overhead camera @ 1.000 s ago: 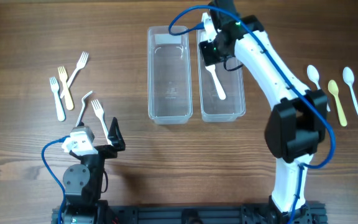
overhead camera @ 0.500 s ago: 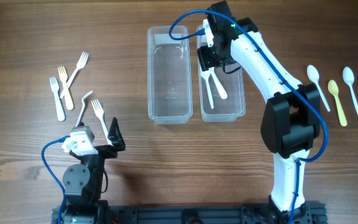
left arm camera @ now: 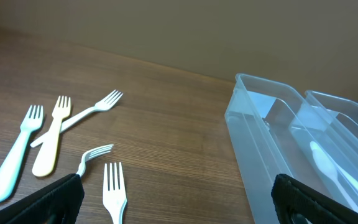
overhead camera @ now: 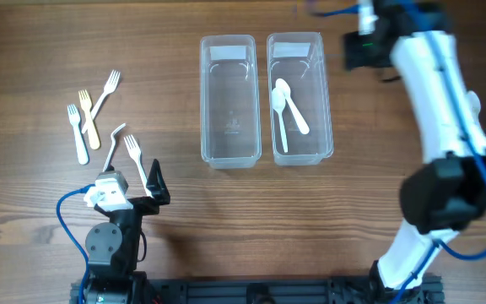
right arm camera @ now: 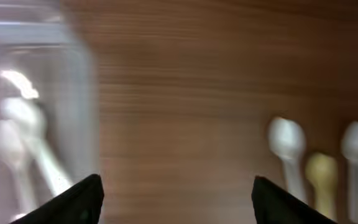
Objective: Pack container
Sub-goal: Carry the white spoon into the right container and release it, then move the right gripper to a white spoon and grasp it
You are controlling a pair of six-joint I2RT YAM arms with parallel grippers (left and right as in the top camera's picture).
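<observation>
Two clear containers stand side by side; the left container (overhead camera: 227,127) is empty, and the right container (overhead camera: 320,84) holds two white spoons (overhead camera: 283,105). My right gripper (overhead camera: 363,44) is open and empty, blurred, off the right container's far right corner. In the right wrist view the right gripper (right arm camera: 176,199) hangs over bare wood, with the right container (right arm camera: 73,93) to its left and three loose spoons (right arm camera: 286,142) to its right. My left gripper (overhead camera: 135,182) rests open near the front edge. In the left wrist view the left gripper (left arm camera: 179,200) faces a white fork (left arm camera: 114,188) and both containers (left arm camera: 260,143).
Several plastic forks (overhead camera: 91,118), white and one yellow, lie scattered on the wood at the left. The right arm (overhead camera: 441,110) crosses over the spot at the right where the loose spoons lie, hiding most of them from above.
The right gripper opened and let a white spoon drop into the right container beside the other one. It then swung away to the right, out from over the container. The left arm has not moved.
</observation>
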